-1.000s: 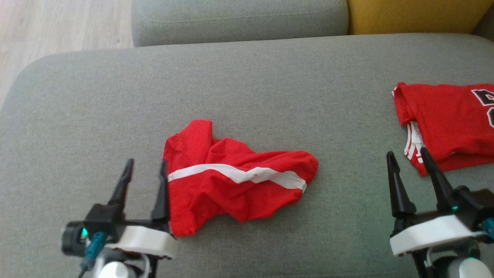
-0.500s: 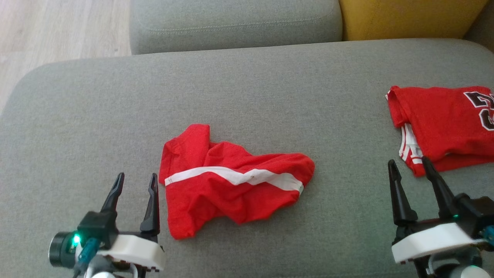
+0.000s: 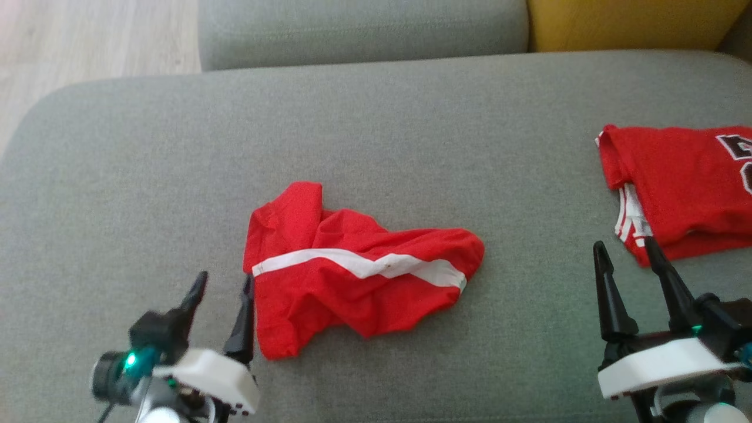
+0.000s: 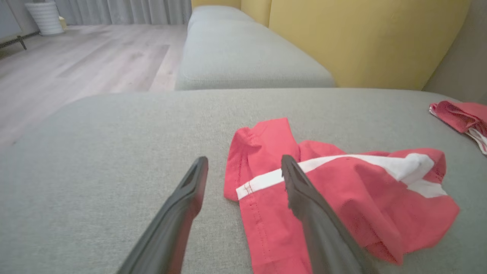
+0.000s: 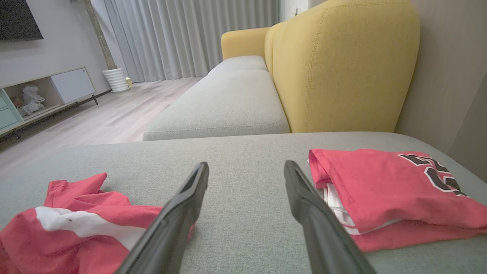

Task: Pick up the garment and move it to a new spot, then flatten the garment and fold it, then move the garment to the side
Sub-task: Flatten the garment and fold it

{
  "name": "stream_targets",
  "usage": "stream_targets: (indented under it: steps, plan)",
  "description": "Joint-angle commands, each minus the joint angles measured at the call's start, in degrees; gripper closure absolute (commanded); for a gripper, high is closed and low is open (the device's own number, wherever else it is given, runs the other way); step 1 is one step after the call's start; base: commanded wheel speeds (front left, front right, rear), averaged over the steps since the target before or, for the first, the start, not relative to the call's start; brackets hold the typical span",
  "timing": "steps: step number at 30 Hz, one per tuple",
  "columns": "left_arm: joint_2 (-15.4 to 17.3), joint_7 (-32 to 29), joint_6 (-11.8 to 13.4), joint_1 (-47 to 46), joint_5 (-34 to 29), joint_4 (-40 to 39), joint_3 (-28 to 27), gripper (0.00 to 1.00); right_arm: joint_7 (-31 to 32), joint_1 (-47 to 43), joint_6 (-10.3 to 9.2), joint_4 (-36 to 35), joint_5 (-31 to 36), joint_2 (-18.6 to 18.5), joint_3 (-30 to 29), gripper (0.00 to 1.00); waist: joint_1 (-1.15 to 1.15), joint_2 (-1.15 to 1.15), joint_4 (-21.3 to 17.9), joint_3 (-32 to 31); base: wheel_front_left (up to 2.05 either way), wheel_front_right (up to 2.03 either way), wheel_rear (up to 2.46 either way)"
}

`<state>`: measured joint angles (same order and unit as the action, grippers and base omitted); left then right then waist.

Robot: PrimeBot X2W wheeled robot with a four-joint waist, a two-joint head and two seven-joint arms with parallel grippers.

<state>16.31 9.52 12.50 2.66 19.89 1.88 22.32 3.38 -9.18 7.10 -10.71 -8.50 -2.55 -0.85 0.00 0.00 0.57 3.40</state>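
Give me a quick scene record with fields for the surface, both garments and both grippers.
surface: grey sofa cushion
task garment: red striped garment, crumpled, mid-cushion
other garment: red jersey, folded, on the robot's right
left gripper: open, empty, at the striped garment's left edge
right gripper: open, empty, near the jersey
progress: nothing picked up yet

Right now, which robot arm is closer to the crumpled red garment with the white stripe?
Left. The left end effector sits at the left edge of the crumpled garment; the right end effector is well off to its right, beside the folded jersey.
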Motion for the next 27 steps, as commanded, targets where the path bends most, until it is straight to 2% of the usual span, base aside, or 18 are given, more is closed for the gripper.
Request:
stream_targets:
  steps: [1,4,5,6,12,19,20,21,22,23,27]
  plan:
    - [0.73,-2.63,-1.63,-5.51,1.74,0.34,-1.32,0.00,0.06,2.13,0.39,-2.40,-0.22,-0.32,1.30,0.00,0.00,0.00,0.03,1.43,0.00,0.00,0.00]
    - [0.96,-5.90,-3.09,-7.84,2.93,3.21,-0.86,0.00,0.02,2.84,0.39,-2.31,-0.29,-0.32,1.74,0.00,0.00,0.00,-0.18,2.60,0.00,0.00,0.00]
    - [0.51,-8.60,-4.93,-9.97,5.19,6.15,-0.77,0.00,-0.12,3.52,0.39,-2.12,-0.29,-0.32,2.19,0.00,0.00,0.00,-0.52,3.72,0.00,0.00,0.00]
    - [0.51,-8.60,-4.93,-9.97,5.19,6.15,-0.77,0.00,-0.12,3.52,0.39,-2.12,-0.29,-0.32,2.19,0.00,0.00,0.00,-0.52,3.72,0.00,0.00,0.00]
    - [-0.36,-10.79,-8.96,-14.47,9.47,13.20,-1.33,0.00,-0.56,4.64,0.39,-1.23,-0.60,-0.32,2.22,0.00,0.00,0.00,-1.87,5.84,0.00,0.00,0.00]
    - [-0.88,-11.03,-10.53,-16.05,10.91,17.42,-1.07,0.00,-1.01,5.08,0.39,-0.49,-1.04,-0.32,1.89,0.00,0.00,0.00,-2.53,6.61,0.00,0.00,0.00]
    - [-1.00,-11.13,-10.86,-16.16,11.17,17.79,-0.96,0.08,-1.05,5.18,0.39,-0.44,-1.11,-0.32,1.90,0.00,0.00,0.00,-2.58,6.70,0.00,0.00,0.00]
    - [-1.40,-11.32,-11.35,-16.18,11.99,18.12,-1.05,0.38,-1.08,5.27,0.39,-0.38,-1.18,-0.32,1.90,0.00,0.00,0.00,-2.60,6.79,0.00,0.00,0.00]
    - [-1.52,-11.21,-11.63,-16.32,12.32,18.32,-1.11,0.61,-1.13,5.39,0.39,-0.31,-1.22,-0.32,1.90,0.00,0.00,0.00,-2.61,6.87,0.00,0.00,0.00]
    - [-1.37,-11.05,-11.67,-16.54,12.04,18.52,-0.95,0.98,-1.18,5.51,0.39,-0.26,-1.22,-0.32,1.92,0.00,0.00,0.00,-2.62,6.95,0.00,0.00,0.00]
    - [-1.25,-10.21,-11.81,-17.11,11.79,19.12,-0.79,1.00,-1.27,5.79,0.39,-0.06,-1.23,-0.32,1.75,0.00,0.00,0.00,-2.57,7.12,0.00,0.00,0.00]
